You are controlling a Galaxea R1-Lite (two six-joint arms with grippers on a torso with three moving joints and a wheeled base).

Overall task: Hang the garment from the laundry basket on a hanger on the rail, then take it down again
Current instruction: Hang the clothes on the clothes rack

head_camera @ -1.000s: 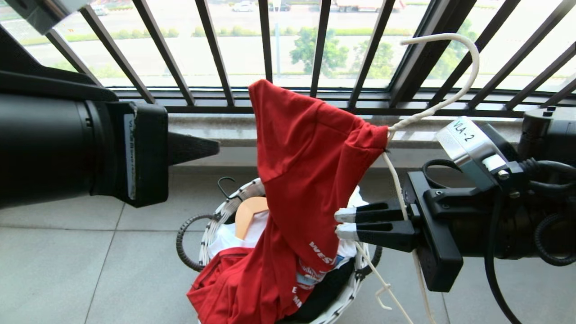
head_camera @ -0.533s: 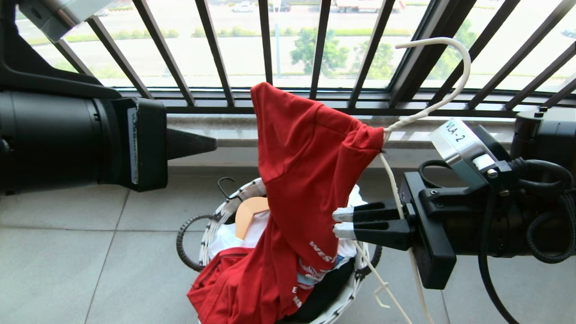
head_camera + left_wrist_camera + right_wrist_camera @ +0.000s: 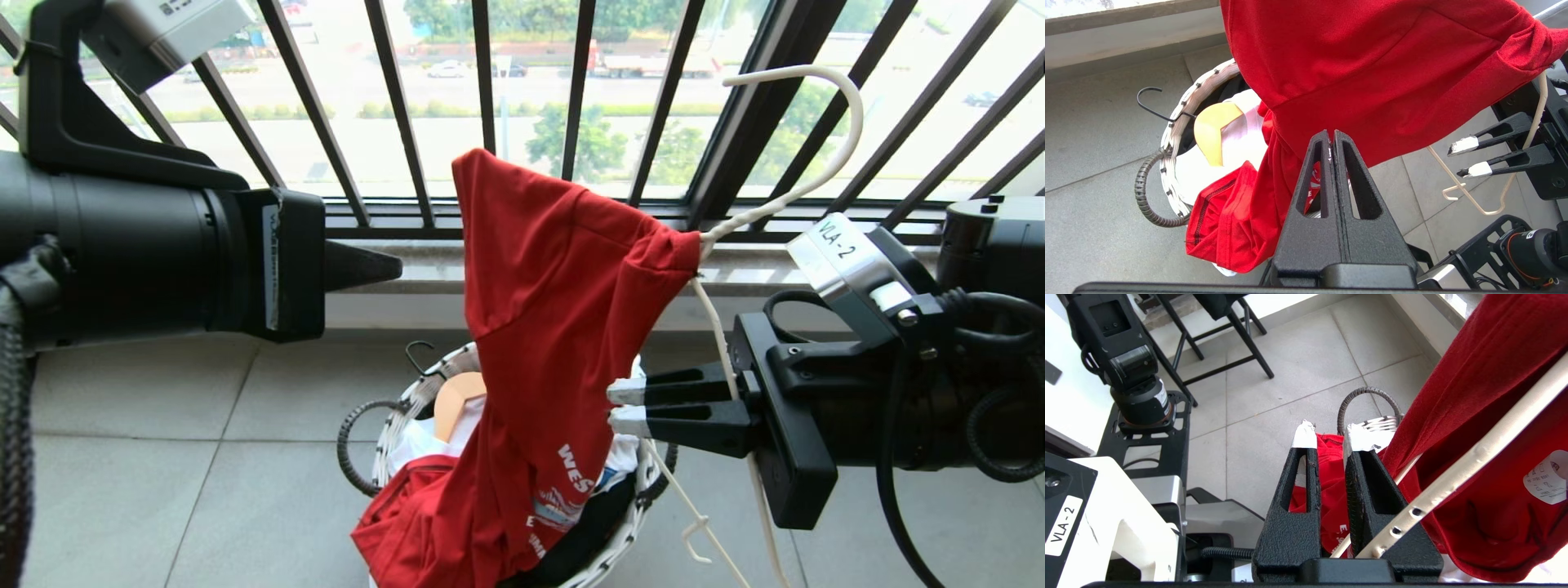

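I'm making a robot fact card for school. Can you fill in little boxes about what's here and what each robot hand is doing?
shirt: red T-shirt draped over wire hanger, tail trailing into basket
basket: woven laundry basket on the floor
left gripper: shut, empty, beside the shirt
right gripper: narrow gap, hanger wire lodged at the fingers' base

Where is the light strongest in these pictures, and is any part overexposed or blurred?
Head view: daylight through the window railing washes the street outside pale, leaving the left gripper dark. Left wrist view: the red T-shirt is evenly lit and sharp. Right wrist view: the hanger, very close, looks soft.
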